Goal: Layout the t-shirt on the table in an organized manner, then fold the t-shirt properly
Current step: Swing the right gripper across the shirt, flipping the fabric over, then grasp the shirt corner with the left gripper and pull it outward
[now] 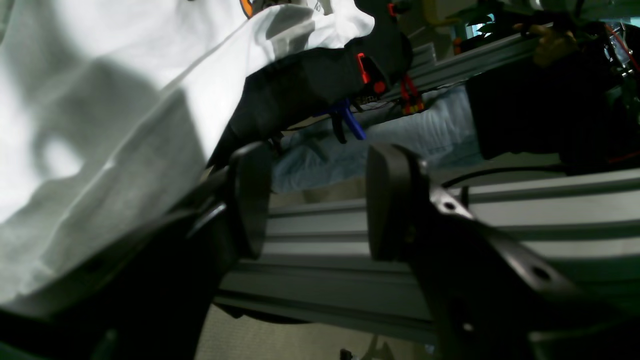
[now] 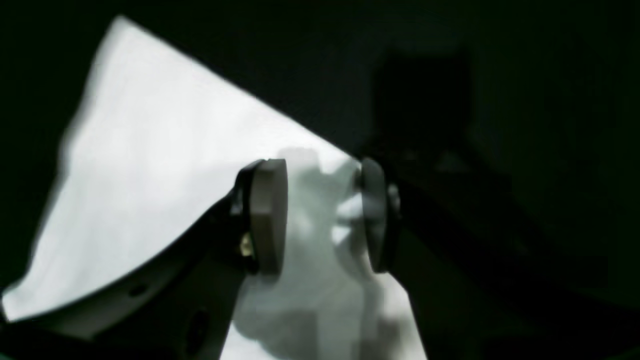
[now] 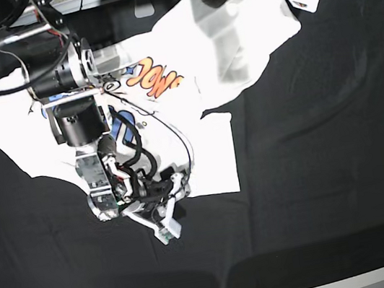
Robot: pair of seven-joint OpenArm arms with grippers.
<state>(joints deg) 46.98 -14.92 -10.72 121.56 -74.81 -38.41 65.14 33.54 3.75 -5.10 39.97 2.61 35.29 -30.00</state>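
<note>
We start with the table (image 3: pixel 327 166), black-draped and mostly bare toward its right edge. The t-shirt (image 3: pixel 188 71) lies across its far left part, print up, with one flap doubled over near the far edge and the hem bunched toward the middle, so we judge the layout step unfinished. To do it well, we should pinch only one layer at a corner and draw it outward low and slow, so the cloth flattens rather than drags. Our right gripper (image 2: pixel 320 215) hangs over the hem corner with its jaws apart and nothing between them. Our left gripper (image 1: pixel 315 200), beyond the far edge, is likewise parted and empty.
</note>
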